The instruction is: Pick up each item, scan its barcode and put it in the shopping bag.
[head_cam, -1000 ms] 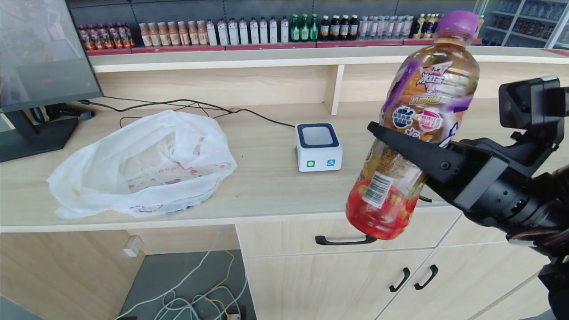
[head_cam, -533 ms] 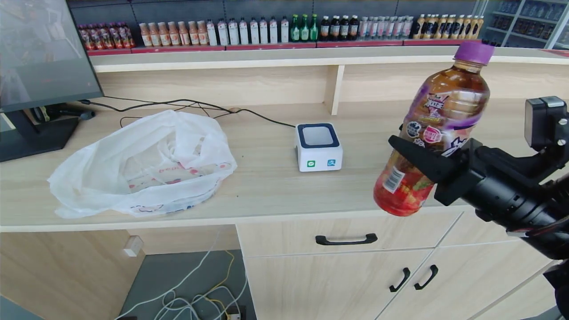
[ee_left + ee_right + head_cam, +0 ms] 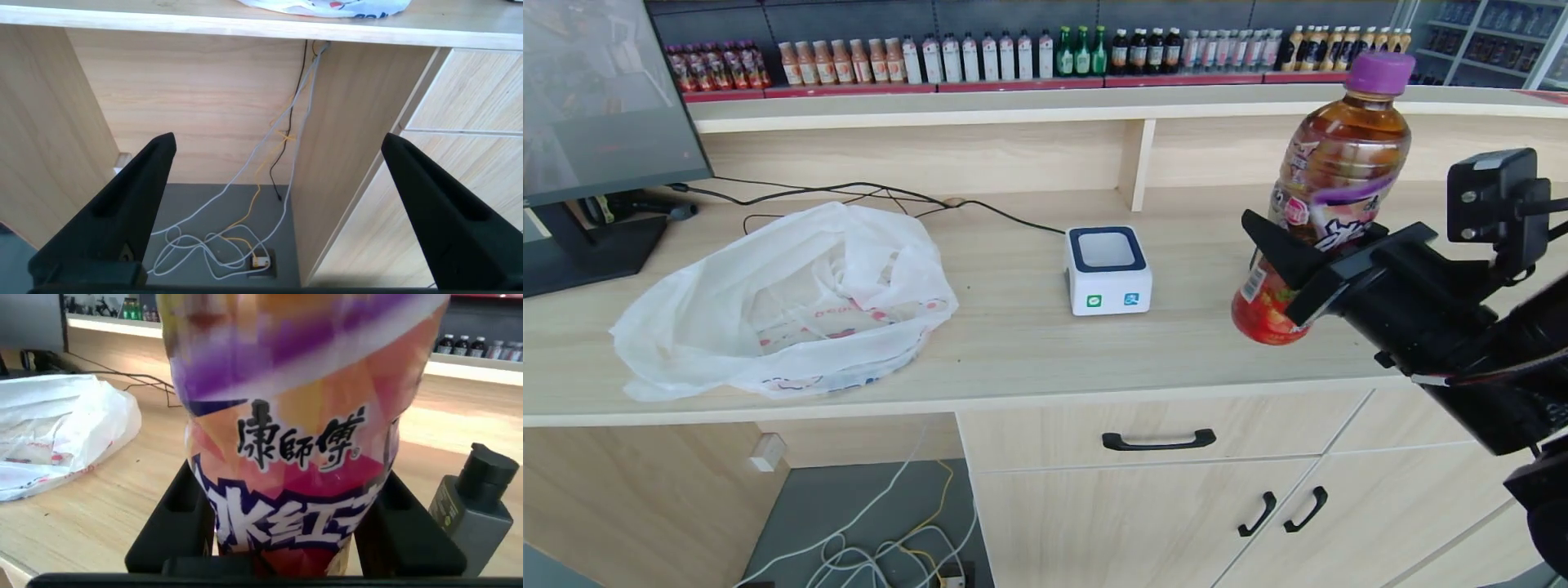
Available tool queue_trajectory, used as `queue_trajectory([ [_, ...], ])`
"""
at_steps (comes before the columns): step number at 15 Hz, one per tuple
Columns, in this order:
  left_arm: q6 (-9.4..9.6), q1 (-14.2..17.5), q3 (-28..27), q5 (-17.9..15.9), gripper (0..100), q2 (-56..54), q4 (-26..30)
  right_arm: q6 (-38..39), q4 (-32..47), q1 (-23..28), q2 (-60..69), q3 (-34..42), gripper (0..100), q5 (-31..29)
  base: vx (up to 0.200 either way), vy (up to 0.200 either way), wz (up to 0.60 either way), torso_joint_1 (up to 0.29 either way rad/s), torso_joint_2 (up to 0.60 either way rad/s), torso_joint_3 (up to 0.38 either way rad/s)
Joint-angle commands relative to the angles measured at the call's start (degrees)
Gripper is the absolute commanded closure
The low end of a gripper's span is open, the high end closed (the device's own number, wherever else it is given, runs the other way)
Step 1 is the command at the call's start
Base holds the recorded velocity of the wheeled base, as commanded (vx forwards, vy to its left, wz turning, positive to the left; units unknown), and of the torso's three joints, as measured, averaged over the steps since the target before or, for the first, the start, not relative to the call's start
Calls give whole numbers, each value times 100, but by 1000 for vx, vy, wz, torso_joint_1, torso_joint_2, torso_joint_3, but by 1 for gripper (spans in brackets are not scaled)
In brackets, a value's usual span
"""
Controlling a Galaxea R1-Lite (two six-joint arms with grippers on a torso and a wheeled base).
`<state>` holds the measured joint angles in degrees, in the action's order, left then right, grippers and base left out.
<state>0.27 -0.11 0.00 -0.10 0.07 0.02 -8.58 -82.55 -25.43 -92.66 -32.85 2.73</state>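
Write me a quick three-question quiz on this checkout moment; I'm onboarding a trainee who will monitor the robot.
1. True or false: the right gripper is shut on the purple-capped bottle.
2. What sits on the counter between the shopping bag and the bottle? A) a scale B) a white scanner C) a basket
3. Fill in: the fingers of the left gripper stand ____.
Key: 1 true; 2 B; 3 open.
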Motion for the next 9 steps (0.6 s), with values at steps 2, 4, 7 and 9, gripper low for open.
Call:
queue_trajectory([
  [2,0,2,0,1,0,1,-2,-91,187,-419,-24,-186,100,-431,0,0,0,0,0,0],
  [4,0,2,0,1,0,1,-2,-179,187,-630,2,-380,100,-510,0,0,0,0,0,0],
  [7,0,2,0,1,0,1,-2,14,187,-647,90,-336,100,-449,0,0,0,0,0,0],
  [9,0,2,0,1,0,1,-2,410,196,-647,20,-371,100,-422,0,0,0,0,0,0],
])
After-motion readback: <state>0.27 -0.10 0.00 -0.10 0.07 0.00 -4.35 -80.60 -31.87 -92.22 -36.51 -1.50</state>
